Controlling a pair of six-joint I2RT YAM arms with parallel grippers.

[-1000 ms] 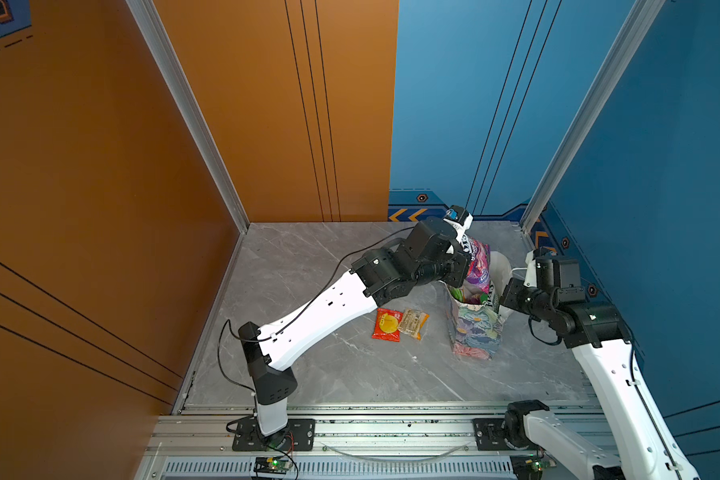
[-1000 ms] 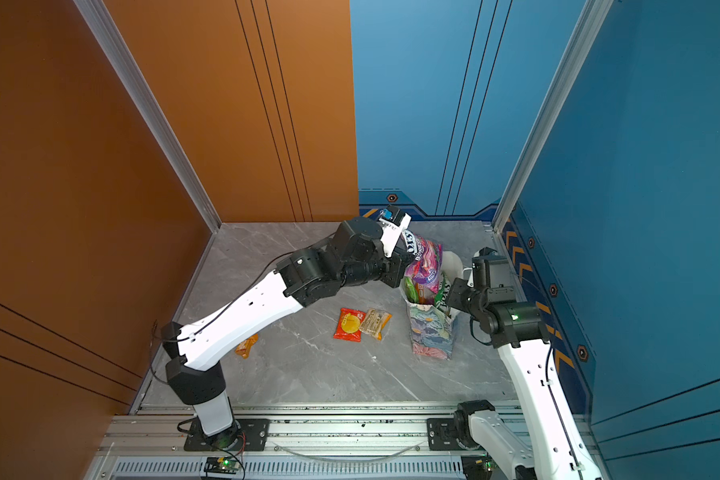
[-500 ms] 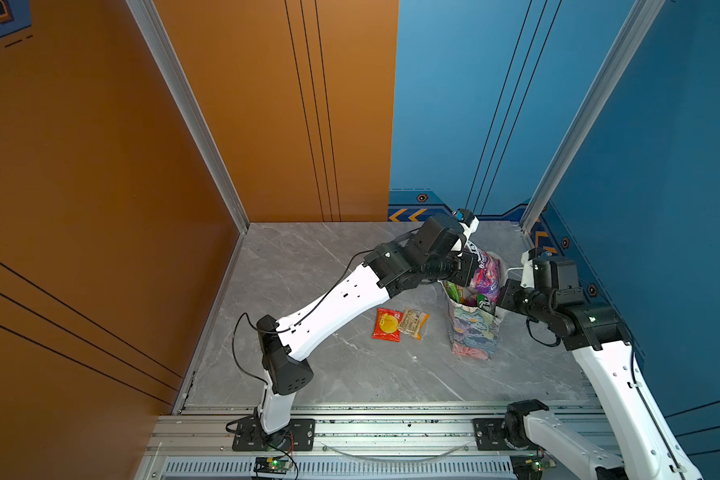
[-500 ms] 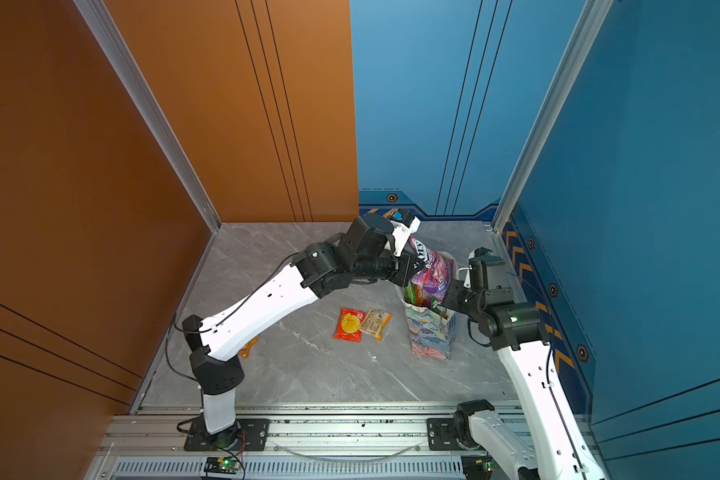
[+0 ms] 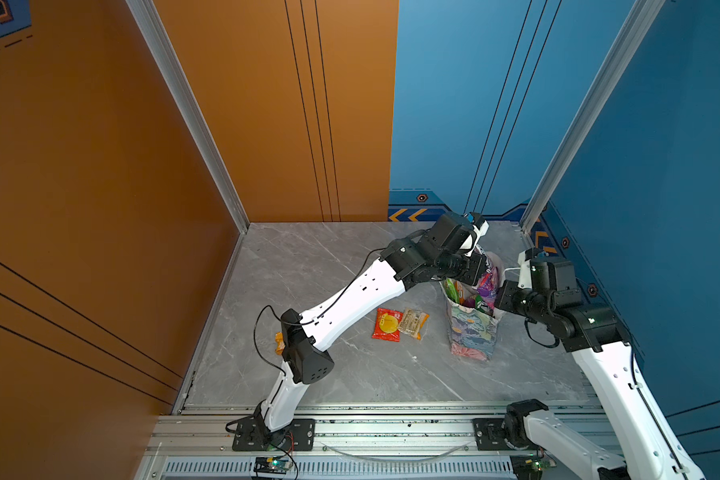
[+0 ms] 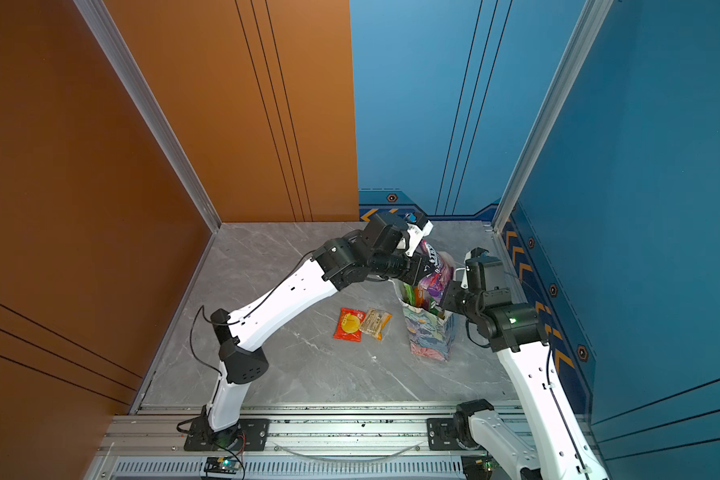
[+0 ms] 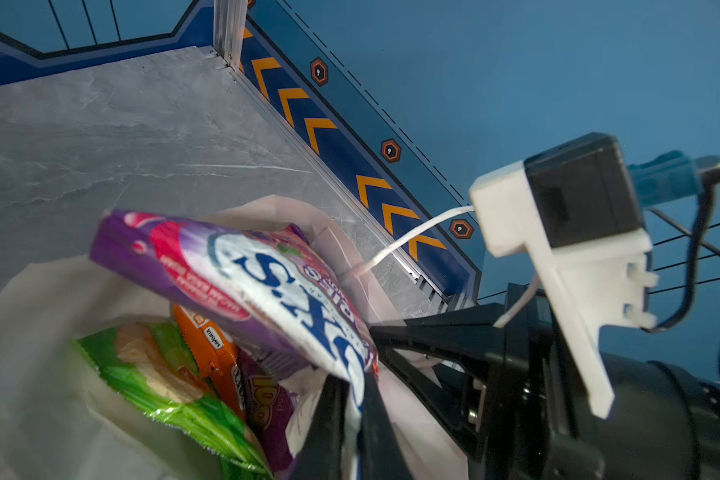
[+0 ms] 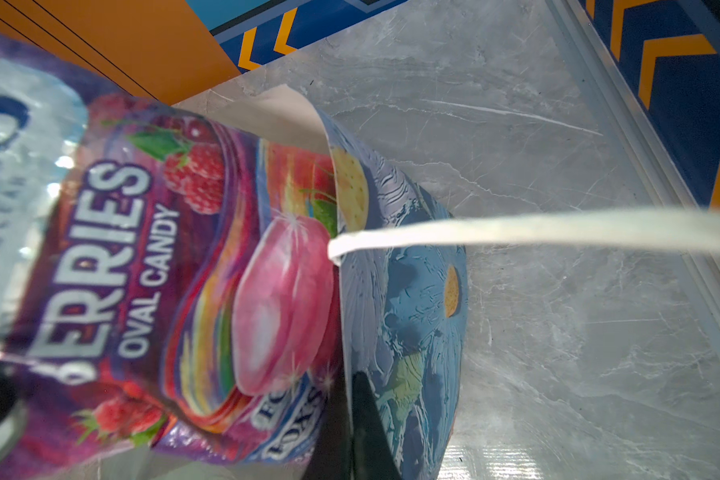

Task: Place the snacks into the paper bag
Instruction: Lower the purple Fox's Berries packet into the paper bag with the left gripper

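At mid-right of both top views, left gripper point(image 7: 352, 399) pinches a crinkly purple candy packet point(image 5: 488, 279) over the flowered paper bag point(image 5: 472, 332); right gripper point(image 8: 350, 419) clamps its rim.

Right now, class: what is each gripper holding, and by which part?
The left gripper pinches the purple candy packet by one end; the right gripper pinches the paper bag by its rim.
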